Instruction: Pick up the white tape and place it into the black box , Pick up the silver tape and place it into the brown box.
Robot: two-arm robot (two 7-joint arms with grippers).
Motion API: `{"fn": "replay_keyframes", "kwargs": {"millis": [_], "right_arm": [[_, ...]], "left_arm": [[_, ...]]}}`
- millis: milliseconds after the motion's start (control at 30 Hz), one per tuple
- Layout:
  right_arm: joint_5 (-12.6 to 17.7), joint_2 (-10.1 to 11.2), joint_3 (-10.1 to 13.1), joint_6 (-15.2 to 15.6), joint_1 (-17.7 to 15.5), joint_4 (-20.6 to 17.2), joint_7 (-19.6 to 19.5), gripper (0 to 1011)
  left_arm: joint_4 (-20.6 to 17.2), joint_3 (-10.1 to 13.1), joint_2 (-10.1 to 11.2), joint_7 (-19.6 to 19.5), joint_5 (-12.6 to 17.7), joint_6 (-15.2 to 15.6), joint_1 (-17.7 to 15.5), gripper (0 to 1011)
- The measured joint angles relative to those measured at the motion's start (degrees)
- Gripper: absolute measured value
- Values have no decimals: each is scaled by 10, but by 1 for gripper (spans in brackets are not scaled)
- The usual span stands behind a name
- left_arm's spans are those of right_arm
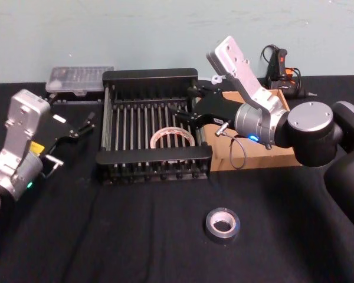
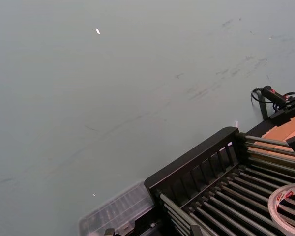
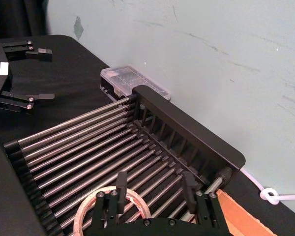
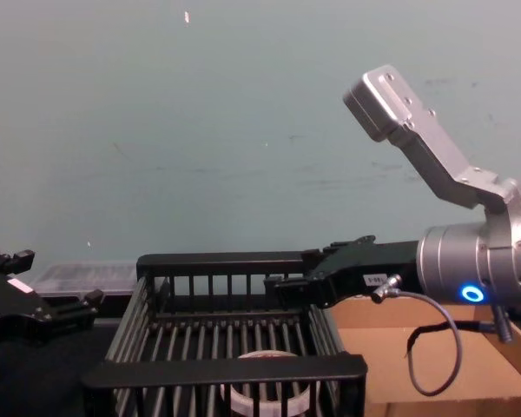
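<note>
The white tape [image 1: 172,137] lies flat on the slatted bottom of the black box [image 1: 153,158], toward its front right; the ring also shows in the wrist views [image 3: 81,219] [image 2: 280,211]. My right gripper [image 1: 180,112] hovers open and empty above the crate's right side, just over the ring [image 3: 155,189]. The silver tape [image 1: 222,224] rests flat on the black table, in front of the boxes. The brown box [image 1: 265,156] stands against the crate's right side, partly under my right arm. My left gripper [image 1: 82,125] is open, empty and left of the crate.
A clear plastic case [image 1: 79,79] sits behind the crate's far left corner. A black and orange tool [image 1: 280,71] with cables lies behind the brown box. The wall runs close behind the table. Black cloth covers the near table around the silver roll.
</note>
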Motion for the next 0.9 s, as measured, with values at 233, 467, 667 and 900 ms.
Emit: {"fn": "replay_keyframes", "kwargs": {"millis": [233,467,667,900], "right_arm": [[0,0,0,0,0,0,0,905],[0,0,0,0,0,0,0,1002],[2,1,5,0,-2,-2,-1,1000],[10,12,21,7,-17,-28,-7,1000]], "left_arm": [[0,0,0,0,0,0,0,1001],[0,0,0,0,0,0,0,1001],[0,0,0,0,0,0,0,1001],[0,0,0,0,0,0,0,1001]]}}
